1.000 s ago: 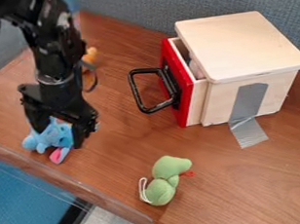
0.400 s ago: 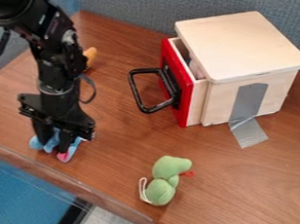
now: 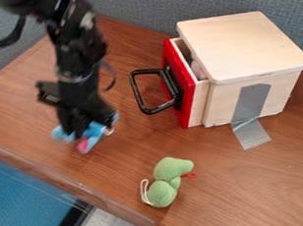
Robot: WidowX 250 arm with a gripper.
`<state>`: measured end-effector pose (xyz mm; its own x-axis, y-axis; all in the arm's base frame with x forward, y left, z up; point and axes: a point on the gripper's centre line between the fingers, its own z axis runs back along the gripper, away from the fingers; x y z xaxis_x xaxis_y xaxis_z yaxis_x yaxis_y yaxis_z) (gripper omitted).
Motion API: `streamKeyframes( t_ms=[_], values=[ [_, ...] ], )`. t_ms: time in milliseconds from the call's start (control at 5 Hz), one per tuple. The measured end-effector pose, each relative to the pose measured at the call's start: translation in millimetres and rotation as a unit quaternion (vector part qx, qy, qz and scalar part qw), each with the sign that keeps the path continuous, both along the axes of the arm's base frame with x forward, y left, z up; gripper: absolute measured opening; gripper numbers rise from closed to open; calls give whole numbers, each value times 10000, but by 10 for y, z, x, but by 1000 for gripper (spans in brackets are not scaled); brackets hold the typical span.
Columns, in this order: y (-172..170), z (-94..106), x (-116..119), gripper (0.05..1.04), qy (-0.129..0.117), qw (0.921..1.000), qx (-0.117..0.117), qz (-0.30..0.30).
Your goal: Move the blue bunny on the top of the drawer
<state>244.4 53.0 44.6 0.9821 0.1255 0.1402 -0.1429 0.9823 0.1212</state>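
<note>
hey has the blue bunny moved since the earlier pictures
Yes. The bunny has shifted toward the right of the view, nearer the drawer's black handle, along with the gripper.

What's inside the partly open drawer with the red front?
A pale thing shows through the narrow opening of the drawer. The wooden top covers the rest, so what else lies inside can't be told.

Passage over the bare tabletop (image 3: 133, 141) between blue bunny (image 3: 96, 130) and red drawer front (image 3: 188, 97), black handle (image 3: 172, 85) in the way
</note>
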Motion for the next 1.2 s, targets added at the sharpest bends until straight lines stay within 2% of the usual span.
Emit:
streamKeyframes(
  t_ms=[200, 400, 600, 800, 1000, 1200],
  values=[
    [-286, 338, 252, 91, -376, 9990, -213, -105],
    [-569, 645, 619, 91, -776, 9955, -451, -312],
    [-890, 821, 1106, 91, -846, 9933, -467, -626],
    [-1044, 903, 1367, 91, -1023, 9897, -555, -833],
    [-1202, 847, 1483, 91, -924, 9881, -520, -1111],
    [-1238, 750, 1485, 123, -814, 9886, -528, -1148]
  ],
)
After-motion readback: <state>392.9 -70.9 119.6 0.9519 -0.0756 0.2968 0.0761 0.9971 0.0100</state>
